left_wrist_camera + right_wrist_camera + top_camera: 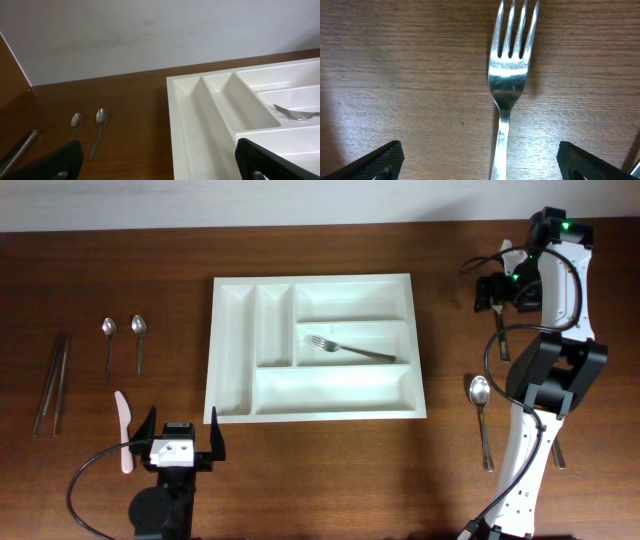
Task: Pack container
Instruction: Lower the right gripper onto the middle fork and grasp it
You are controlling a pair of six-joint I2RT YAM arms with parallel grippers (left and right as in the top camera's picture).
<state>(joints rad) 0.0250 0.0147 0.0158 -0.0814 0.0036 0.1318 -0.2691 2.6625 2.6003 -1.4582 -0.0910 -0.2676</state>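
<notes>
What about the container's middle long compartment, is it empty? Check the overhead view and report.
No, a fork lies in the middle long compartment of the container.

Before me lies a dark brown wooden table with fine grain running sideways, and at twelve o'clock, along its far edge, a plain off-white wall rises, softly lit and faintly scuffed.

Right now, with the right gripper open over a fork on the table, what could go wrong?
1. The fork lies flat on the wooden table, so the right gripper may scrape the wood or let the thin handle slip.
2. The left gripper sits well above the table and could knock the white knife only if it moves down.
</notes>
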